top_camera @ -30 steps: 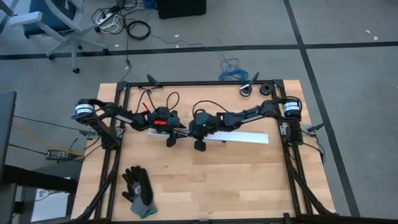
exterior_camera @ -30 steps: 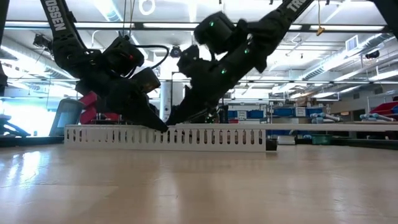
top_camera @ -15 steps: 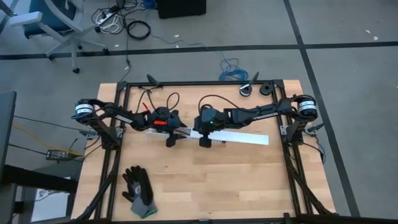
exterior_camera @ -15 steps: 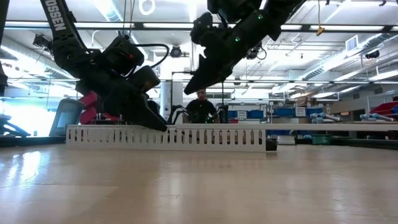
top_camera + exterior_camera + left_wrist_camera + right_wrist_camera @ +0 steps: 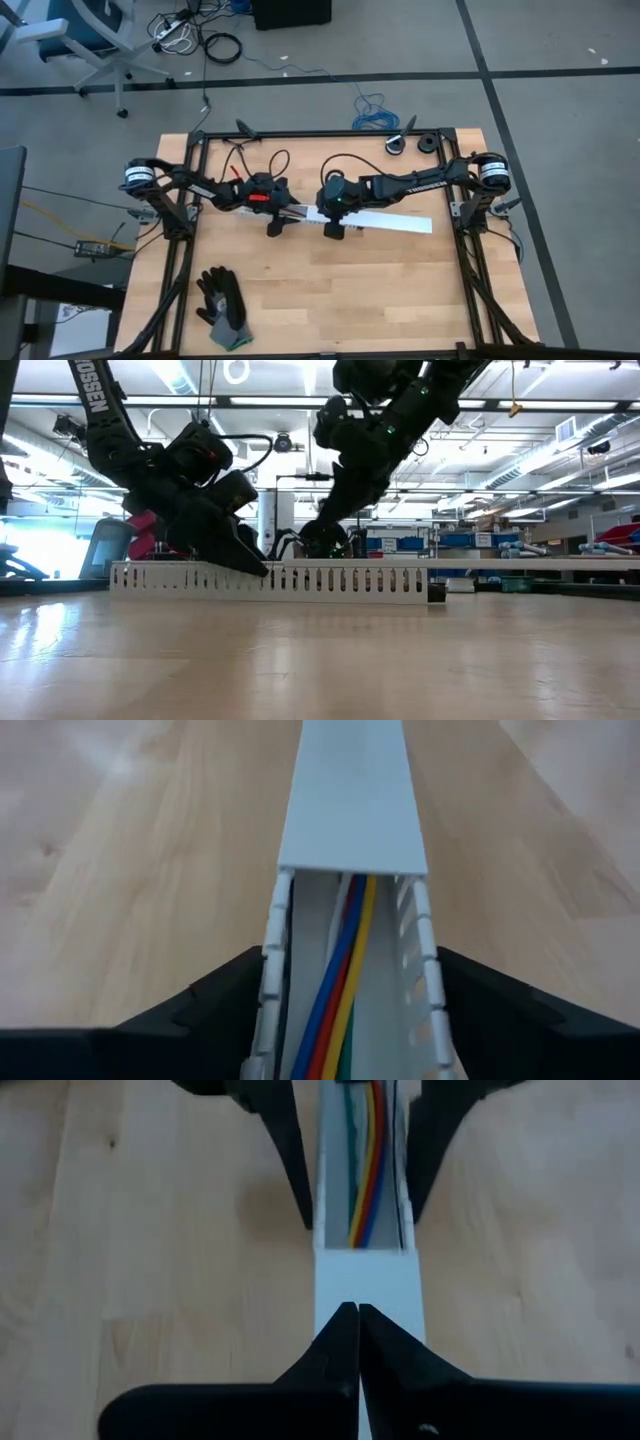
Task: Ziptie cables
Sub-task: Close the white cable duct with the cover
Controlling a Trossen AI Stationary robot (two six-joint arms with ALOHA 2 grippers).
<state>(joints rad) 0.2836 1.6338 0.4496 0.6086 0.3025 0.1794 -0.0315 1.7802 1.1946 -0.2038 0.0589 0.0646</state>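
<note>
left gripper (image 5: 283,217) straddles, jaws wide, the slotted white plastic channel (image 5: 385,219) mid-tabletop (image 5: 400,290), smooth coloured cables (image 5: 345,975) inside; right gripper (image 5: 350,1335) pinched closed above its flat lid.

Cables (image 5: 338,982) lie in the slotted duct (image 5: 424,975), apparently under its cover (image 5: 352,790) farther along

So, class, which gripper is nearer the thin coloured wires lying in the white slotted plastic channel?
Left. The left gripper straddles the channel beside the wires; the right gripper is shut above the lid, past their ends.
</note>
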